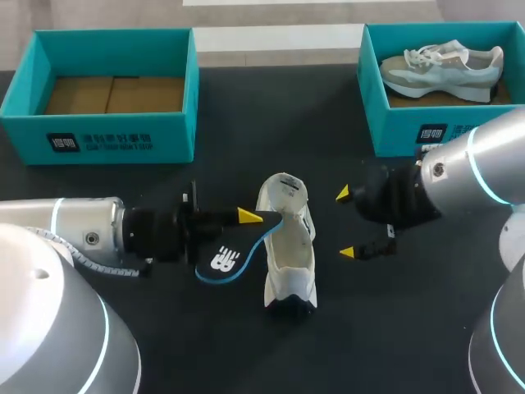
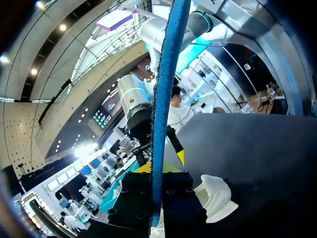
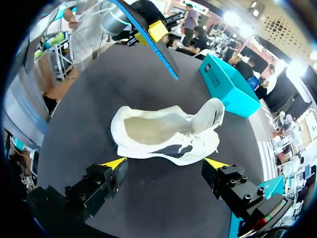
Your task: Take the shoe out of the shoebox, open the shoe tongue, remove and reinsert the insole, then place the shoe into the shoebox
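Observation:
A white shoe lies on the dark table, its tongue pulled up at the far end and its inside bare. My left gripper is shut on a black insole with a blue edge, held just left of the shoe. In the left wrist view the insole stands edge-on between the fingers of that gripper, with part of the shoe beside it. My right gripper hangs open to the right of the shoe. Its own view shows it holding nothing, the shoe just ahead.
An empty teal shoebox stands at the back left. A second teal box at the back right holds another, grey-and-white shoe. In the right wrist view the left arm holds the insole beyond the shoe.

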You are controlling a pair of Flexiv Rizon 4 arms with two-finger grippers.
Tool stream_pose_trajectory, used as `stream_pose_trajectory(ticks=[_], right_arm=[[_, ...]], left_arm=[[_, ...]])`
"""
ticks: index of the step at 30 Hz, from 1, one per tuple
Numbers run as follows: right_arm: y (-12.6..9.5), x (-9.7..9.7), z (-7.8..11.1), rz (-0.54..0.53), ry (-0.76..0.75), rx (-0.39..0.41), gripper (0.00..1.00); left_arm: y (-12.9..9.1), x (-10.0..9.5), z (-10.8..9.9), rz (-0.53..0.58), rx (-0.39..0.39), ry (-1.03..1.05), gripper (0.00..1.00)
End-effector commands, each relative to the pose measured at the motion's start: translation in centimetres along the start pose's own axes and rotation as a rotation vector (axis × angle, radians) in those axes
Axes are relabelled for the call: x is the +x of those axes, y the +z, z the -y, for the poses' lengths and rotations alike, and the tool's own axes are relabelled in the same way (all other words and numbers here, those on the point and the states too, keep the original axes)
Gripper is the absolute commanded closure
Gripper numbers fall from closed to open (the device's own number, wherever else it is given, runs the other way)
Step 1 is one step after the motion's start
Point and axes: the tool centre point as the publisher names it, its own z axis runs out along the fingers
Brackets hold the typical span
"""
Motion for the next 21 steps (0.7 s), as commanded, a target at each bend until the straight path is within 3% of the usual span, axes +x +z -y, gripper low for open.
stream_pose_trajectory(ticks=[1, 12, 21], right_arm=[[3.3, -1.0, -0.7, -0.016, 0.001, 0.015, 0.0], [5.7, -0.1, -0.4, -0.046, 0.011, 0.013, 0.0], [5.5, 0.1, 0.0, -0.027, 0.024, 0.032, 0.0]], left_arm=[[0.1, 0.1, 0.0, 0.003, -0.002, 0.001, 1.0], [0.1, 0.1, 0.0, 0.003, -0.002, 0.001, 1.0], [0.1, 0.1, 0.0, 0.003, -0.002, 0.001, 1.0]])
